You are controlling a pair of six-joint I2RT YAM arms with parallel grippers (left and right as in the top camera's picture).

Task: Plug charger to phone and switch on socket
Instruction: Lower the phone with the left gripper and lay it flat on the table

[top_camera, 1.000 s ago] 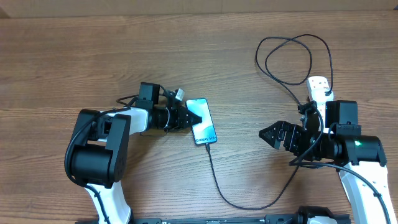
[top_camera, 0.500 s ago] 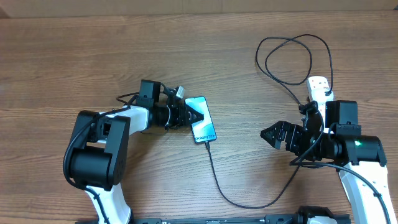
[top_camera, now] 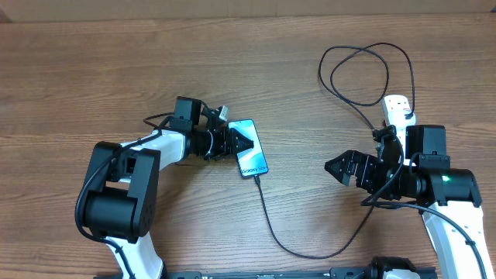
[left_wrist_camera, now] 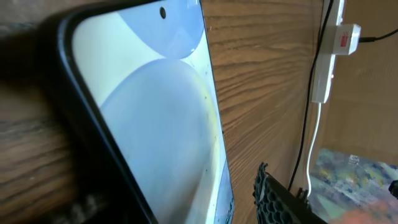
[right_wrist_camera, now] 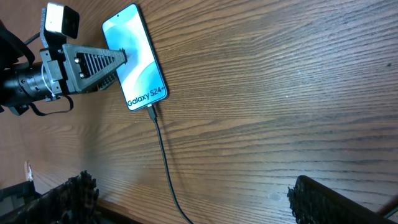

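Charger (right_wrist_camera: pixel 163 155) plugged into phone (right_wrist_camera: pixel 140 70), left gripper (top_camera: pixel 242 144) at phone — grip unclear, right gripper (top_camera: pixel 332 167) spread wide

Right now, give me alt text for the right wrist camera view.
A phone lies screen-up on a wooden table, a black charger cable running from its bottom edge. The left end effector reaches over its screen.

Brown wood-grain table (top_camera: pixel 116 62), possibly laminate

phone (right_wrist_camera: pixel 144 70) screen, "Galaxy S24+" lettering
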